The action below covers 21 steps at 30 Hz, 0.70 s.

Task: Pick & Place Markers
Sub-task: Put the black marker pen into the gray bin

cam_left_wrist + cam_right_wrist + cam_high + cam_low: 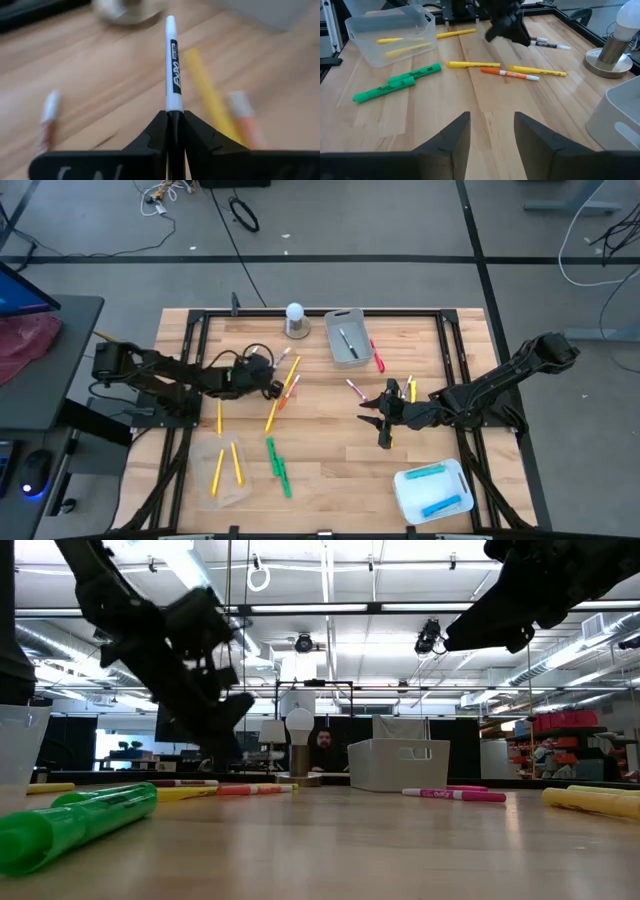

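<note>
Two arms reach over the wooden counter point(330, 450). The left pincer point(268, 383) is clamped on a black-and-white marker point(172, 70), which sticks straight out from between its closed fingers point(200, 137), lifted off the wood. It sits near the far left part of the counter, just beside a cluster of loose markers: a yellow marker point(290, 380) and an orange marker point(283, 402) lying slantwise close to its tip, with another yellow one point(219, 416) a little nearer the front. The white bulb on a grey base point(296, 320) stands beyond it at the far edge, and a grey bin point(347, 337) with a dark marker inside stands beside the bulb. A red marker point(378, 358) lies next to that bin.

The right pincer point(385, 418) hangs over the middle right of the counter with its fingers point(451, 145) parted and nothing between them. A pink marker point(354, 388) and two short yellow ones point(411, 388) lie near it.

Toward the front, two green markers point(278, 466) lie side by side in the open. A clear tray point(225, 470) at front left holds two yellow markers, and a clear tub point(432, 490) at front right holds blue ones point(428, 472).
</note>
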Tool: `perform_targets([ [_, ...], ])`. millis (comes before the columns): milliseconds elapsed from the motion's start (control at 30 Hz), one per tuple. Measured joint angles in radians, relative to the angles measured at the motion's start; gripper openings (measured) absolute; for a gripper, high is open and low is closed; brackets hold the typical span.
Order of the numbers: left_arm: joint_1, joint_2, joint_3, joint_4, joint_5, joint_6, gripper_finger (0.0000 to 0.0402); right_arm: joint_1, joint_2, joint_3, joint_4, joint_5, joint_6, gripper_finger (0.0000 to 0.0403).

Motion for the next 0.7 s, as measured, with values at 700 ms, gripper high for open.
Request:
perform_targets([
  [700,-0.314,0.176,0.461,0.236,0.104,0.473,0.0048,-0.067,0.166,-0.184,0.829,-0.118,-0.138,0.0195],
])
